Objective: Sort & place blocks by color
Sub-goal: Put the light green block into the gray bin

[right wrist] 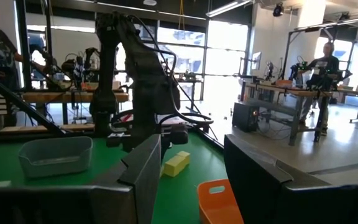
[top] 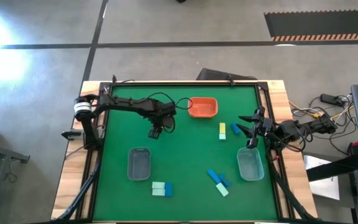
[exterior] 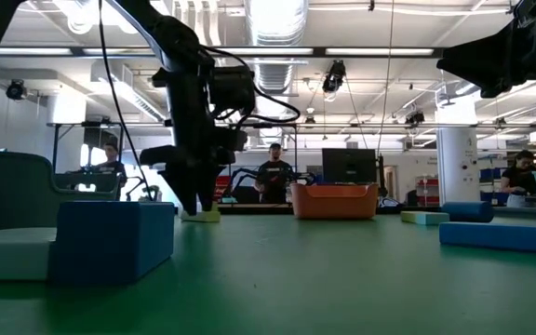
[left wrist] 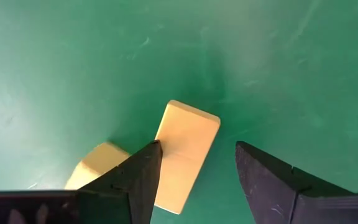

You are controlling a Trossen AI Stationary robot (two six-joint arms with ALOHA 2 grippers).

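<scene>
Nearest the low camera sat a blue block (exterior: 112, 240) touching a mint block (exterior: 12, 253) on the table's (top: 185, 149) near left. Left gripper (left wrist: 194, 165) hung open over two yellow blocks (left wrist: 185, 155) lying on the mat, left of the orange tray (top: 202, 107). Right gripper (top: 251, 134) waited open above the right bin (top: 250, 164), with blue and mint blocks (top: 218, 181) near centre.
</scene>
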